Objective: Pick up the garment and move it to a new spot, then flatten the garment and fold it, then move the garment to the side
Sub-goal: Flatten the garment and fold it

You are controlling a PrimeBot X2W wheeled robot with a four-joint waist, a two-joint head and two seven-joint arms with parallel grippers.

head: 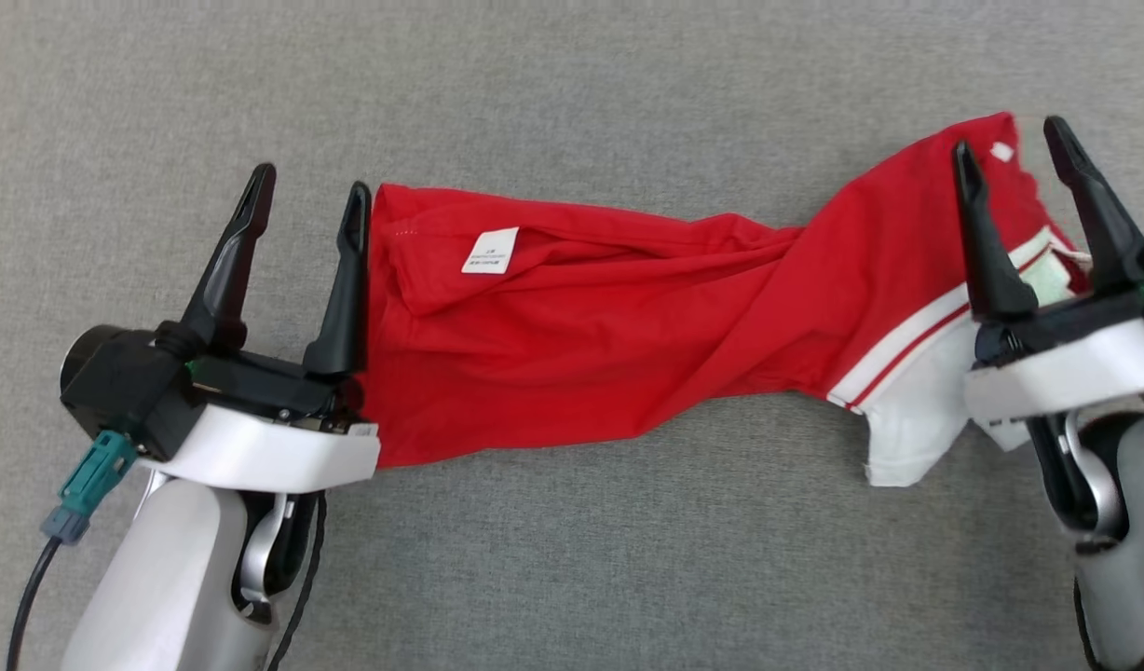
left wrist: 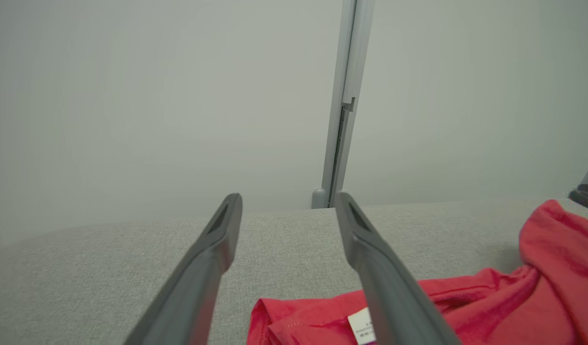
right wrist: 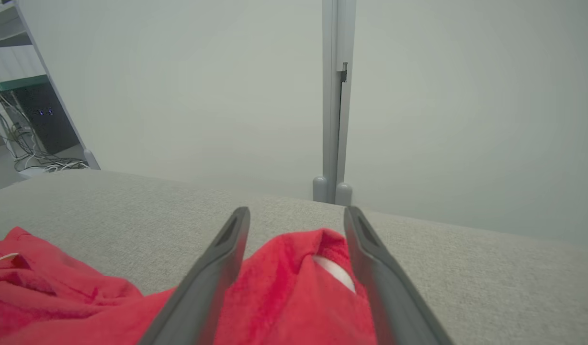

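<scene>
A red garment (head: 619, 317) with a white collar and striped trim lies stretched and twisted across the grey cloth surface (head: 572, 84). A white label (head: 490, 250) shows near its left end. My left gripper (head: 306, 200) stands open at the garment's left edge, its right finger touching or just beside the cloth. In the left wrist view the garment (left wrist: 466, 306) lies low and right of the left gripper (left wrist: 287, 206). My right gripper (head: 1010, 154) is open over the garment's right end; the red cloth (right wrist: 294, 287) sits loose between its spread fingers, which do not pinch it.
A grey vertical post (right wrist: 336, 100) stands against a pale wall behind the surface's far edge. A shelf with cables (right wrist: 30, 120) is off to the left in the right wrist view. Bare grey surface lies in front of and behind the garment.
</scene>
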